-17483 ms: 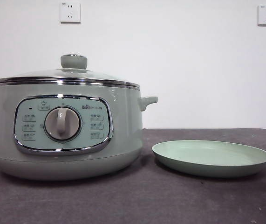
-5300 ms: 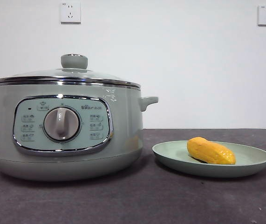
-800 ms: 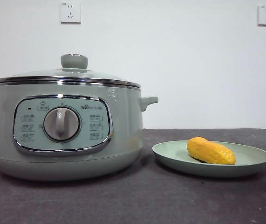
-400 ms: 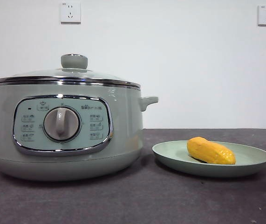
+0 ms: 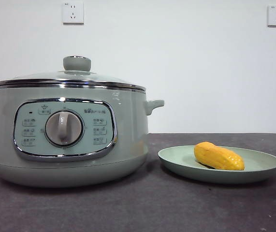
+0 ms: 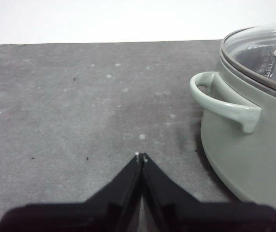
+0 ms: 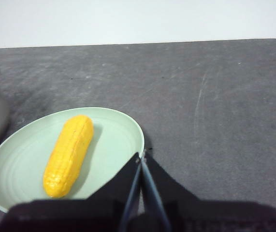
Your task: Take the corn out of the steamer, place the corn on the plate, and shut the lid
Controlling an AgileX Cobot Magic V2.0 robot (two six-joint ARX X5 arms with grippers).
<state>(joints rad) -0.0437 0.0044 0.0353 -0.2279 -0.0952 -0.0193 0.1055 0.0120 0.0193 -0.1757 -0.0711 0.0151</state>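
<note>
Front view: you've got the steamer [image 5: 67,135] on the table [image 5: 142,208] with the lid [image 5: 70,77] seated on its rim. The corn [image 5: 218,156] lies on the plate [image 5: 176,162] just beside it.

Left wrist view: left gripper [image 6: 140,158] has jaws pressed together, holding nothing, above bare table near the steamer's side handle [image 6: 222,99].

Right wrist view: right gripper [image 7: 141,155] closed and empty, at the plate's edge, corn apart from it.

Both the left gripper [image 6: 140,157] and right gripper [image 7: 140,156] have matte black, wedge-shaped, pale-tipped jaws.
</note>
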